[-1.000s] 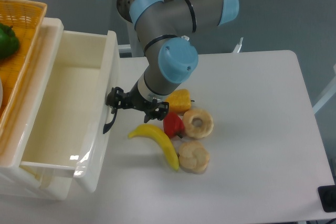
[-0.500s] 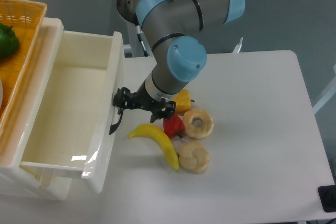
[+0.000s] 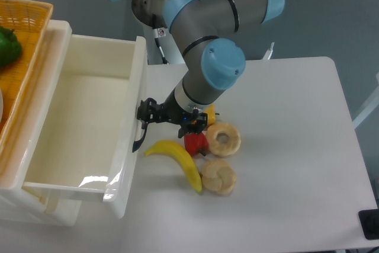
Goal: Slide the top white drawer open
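The hand (image 3: pixel 144 115) is wide open at the curved black handle (image 3: pixel 140 135) of the top white drawer (image 3: pixel 83 128), which stands pulled well out from the cabinet. Just beside the hand on the bench (image 3: pixel 284 146) lie a banana (image 3: pixel 177 161), a red pepper (image 3: pixel 195 142) and two round pastries (image 3: pixel 220 158).

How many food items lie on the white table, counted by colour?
Yellow: 2, the banana and the yellow pepper
Red: 1, the red pepper
Tan: 2, the ring pastry and the round bun
Total: 5
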Robot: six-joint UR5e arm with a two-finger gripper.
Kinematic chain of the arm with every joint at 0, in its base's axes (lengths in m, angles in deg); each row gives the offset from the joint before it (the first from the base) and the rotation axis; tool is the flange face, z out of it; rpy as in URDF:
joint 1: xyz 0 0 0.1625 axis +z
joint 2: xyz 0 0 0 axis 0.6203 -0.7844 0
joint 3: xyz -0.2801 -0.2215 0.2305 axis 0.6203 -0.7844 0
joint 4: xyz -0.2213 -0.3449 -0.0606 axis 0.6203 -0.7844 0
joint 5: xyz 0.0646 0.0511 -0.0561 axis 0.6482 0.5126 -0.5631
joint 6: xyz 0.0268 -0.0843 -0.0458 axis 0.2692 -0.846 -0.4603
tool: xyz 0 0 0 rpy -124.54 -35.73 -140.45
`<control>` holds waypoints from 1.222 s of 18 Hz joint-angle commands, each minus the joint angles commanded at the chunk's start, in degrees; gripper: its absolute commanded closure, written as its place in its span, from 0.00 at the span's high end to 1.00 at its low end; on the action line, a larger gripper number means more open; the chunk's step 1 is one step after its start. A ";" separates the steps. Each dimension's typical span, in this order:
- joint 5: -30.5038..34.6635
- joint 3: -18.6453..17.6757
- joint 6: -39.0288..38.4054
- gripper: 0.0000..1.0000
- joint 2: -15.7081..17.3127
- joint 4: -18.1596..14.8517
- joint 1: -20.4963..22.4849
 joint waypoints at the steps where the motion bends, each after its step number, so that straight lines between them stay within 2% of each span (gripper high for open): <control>1: -0.70 0.00 0.00 1.00 0.00 0.00 0.09; 14: -7.38 -0.70 0.00 1.00 0.17 -1.05 1.14; 22: -8.35 -0.70 0.00 1.00 1.14 -1.32 2.20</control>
